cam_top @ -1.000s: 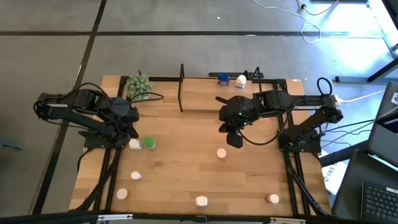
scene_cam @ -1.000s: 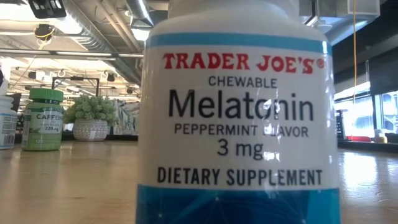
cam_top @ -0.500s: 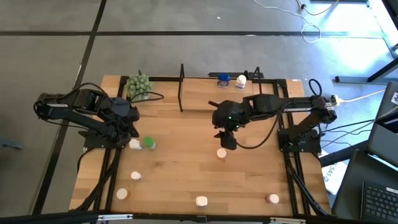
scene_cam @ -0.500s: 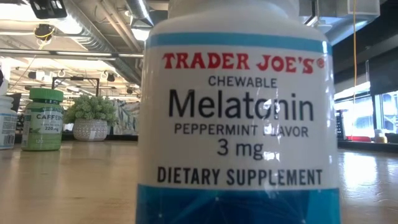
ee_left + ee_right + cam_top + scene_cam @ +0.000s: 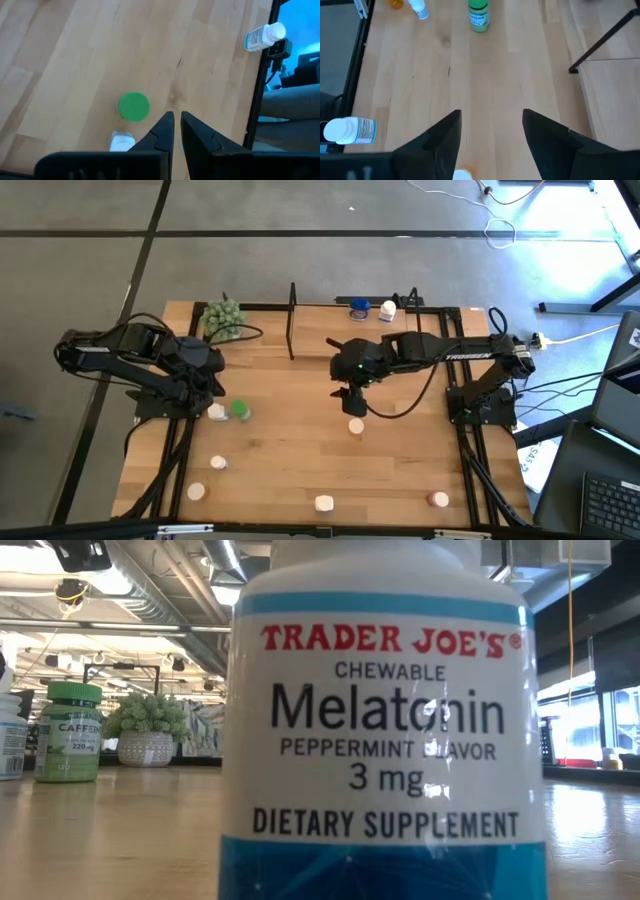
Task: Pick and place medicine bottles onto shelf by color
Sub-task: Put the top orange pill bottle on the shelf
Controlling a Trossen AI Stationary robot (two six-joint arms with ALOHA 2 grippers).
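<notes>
Right hand: fingers about half open and holding nothing, hanging over the middle of the bench, well above and to the far side of a white-capped bottle that shows between the fingers in the right wrist view.
Left hand: fingers nearly closed with a thin gap, gripping nothing, waiting at the left side of the bench beside a green-capped bottle and a white bottle.
Shelf: low wooden board at the far edge of the bench, with a black frame upright at its left end.
Bottles already at the far edge: a blue one and a white one, side by side.
Other bottles: four white-capped ones along the near part of the bench, among them a melatonin bottle filling the low view.
Plant ball: green, at the far left corner.
</notes>
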